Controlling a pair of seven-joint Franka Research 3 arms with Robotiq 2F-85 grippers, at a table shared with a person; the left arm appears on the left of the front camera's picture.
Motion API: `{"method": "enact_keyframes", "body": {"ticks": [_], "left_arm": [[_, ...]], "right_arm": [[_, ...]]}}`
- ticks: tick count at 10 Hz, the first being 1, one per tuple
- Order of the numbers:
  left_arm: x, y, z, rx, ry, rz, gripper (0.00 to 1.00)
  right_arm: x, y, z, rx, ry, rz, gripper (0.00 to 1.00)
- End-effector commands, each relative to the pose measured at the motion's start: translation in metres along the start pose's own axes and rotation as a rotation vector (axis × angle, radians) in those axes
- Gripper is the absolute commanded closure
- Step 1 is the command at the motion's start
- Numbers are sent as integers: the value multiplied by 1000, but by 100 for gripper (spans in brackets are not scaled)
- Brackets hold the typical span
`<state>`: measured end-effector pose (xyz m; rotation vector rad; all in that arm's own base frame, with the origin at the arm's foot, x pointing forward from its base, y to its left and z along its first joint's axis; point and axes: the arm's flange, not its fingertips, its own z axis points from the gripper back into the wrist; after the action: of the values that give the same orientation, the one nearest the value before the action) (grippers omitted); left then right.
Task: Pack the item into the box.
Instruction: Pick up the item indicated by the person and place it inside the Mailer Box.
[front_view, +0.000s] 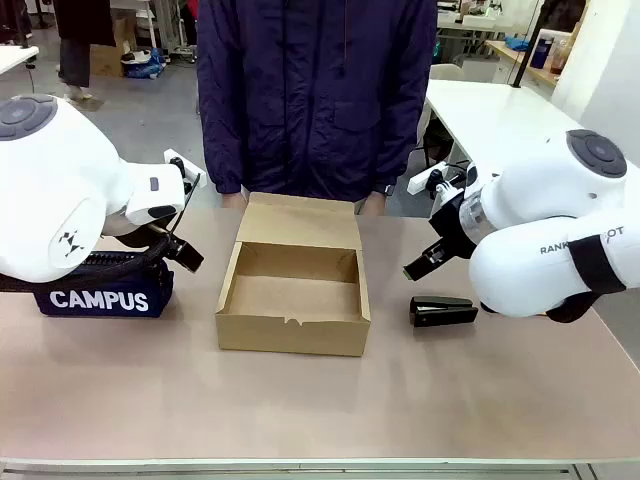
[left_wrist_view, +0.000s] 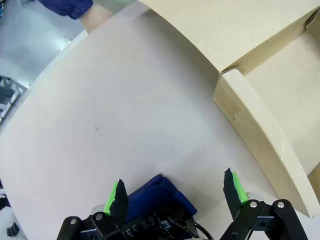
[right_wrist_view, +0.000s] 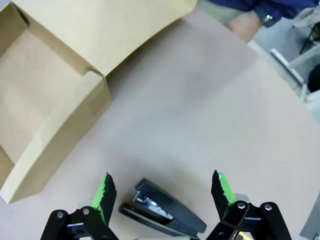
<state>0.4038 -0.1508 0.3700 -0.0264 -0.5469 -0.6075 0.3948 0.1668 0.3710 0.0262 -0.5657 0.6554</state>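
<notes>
The box (front_view: 292, 318) is an open brown cardboard one, lid flap standing up at the far side, its inside bare; its side wall (left_wrist_view: 260, 130) and corner (right_wrist_view: 55, 135) show in both wrist views. The item, a small black stapler (front_view: 442, 311), lies on the table right of the box. My right gripper (front_view: 420, 268) hovers open just above and left of the stapler (right_wrist_view: 162, 210), which lies between and below its fingertips (right_wrist_view: 218, 186). My left gripper (front_view: 190, 258) hangs open left of the box, over the navy pencil case (left_wrist_view: 157, 202).
A navy "CAMPUS" pencil case (front_view: 100, 295) lies at the left under my left arm. A person in a dark jacket (front_view: 315, 95) stands at the far edge behind the box, hands (right_wrist_view: 245, 25) resting near the lid. The tabletop (front_view: 300, 410) in front is bare.
</notes>
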Motion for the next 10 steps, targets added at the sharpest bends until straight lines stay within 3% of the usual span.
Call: {"method": "enact_keyframes", "body": {"ticks": [1,9,10], "left_arm": [[0,0,0,0,0,0,0],[0,0,0,0,0,0,0],[0,0,0,0,0,0,0]], "right_arm": [[0,0,0,0,0,0,0],[0,0,0,0,0,1,0],[-5,-1,8,66,-28,14,0]]}}
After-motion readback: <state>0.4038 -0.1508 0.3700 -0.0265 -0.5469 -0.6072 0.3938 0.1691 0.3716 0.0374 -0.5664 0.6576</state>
